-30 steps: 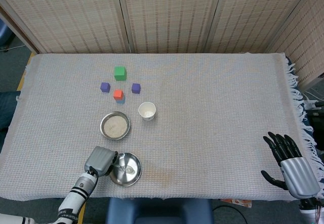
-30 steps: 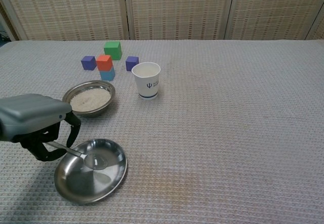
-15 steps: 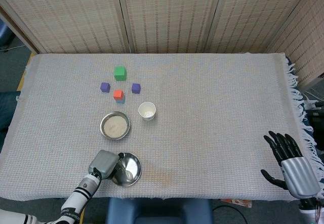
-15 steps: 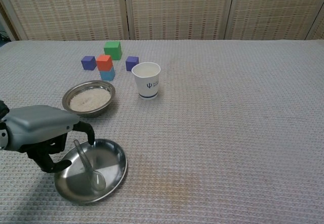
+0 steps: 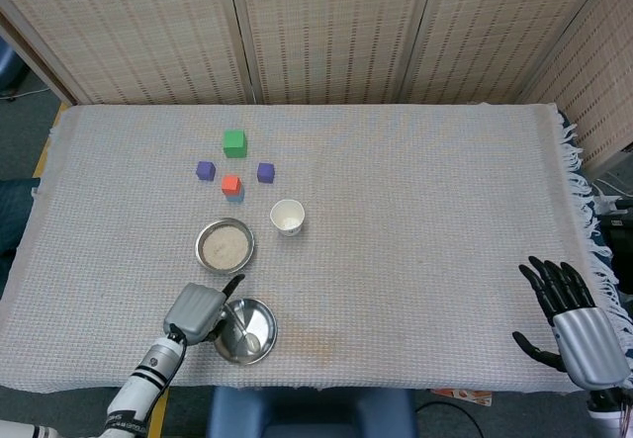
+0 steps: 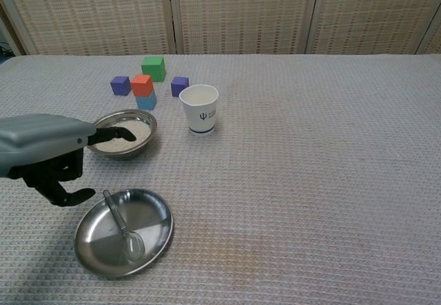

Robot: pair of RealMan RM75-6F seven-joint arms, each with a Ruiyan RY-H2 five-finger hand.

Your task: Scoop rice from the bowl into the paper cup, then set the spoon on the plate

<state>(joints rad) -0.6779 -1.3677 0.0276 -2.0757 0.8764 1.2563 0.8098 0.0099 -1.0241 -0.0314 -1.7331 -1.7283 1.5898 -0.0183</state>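
A clear plastic spoon [image 6: 121, 224] [image 5: 241, 330] lies inside the steel plate [image 6: 155, 208] [image 5: 263, 321] near the front edge, its handle pointing back left. My left hand [image 6: 47, 155] [image 5: 201, 310] hovers just left of the plate with fingers spread, holding nothing. The steel bowl of rice [image 6: 122, 133] [image 5: 226, 246] sits behind the plate. The white paper cup [image 6: 200, 109] [image 5: 287, 217] stands upright to the bowl's right. My right hand [image 5: 574, 324] hovers open at the front right corner of the table, seen only in the head view.
Coloured cubes stand behind the bowl: green [image 6: 153, 67], red on blue [image 6: 142, 88], and two purple [image 6: 180, 85] [image 6: 120, 85]. A grey woven cloth [image 6: 310, 160] covers the table, with a fringe along its right edge [image 5: 584, 211].
The left hand has let go of the spoon, which now lies in the plate. The hand has opened and lifted back to the left. The right hand has barely moved.
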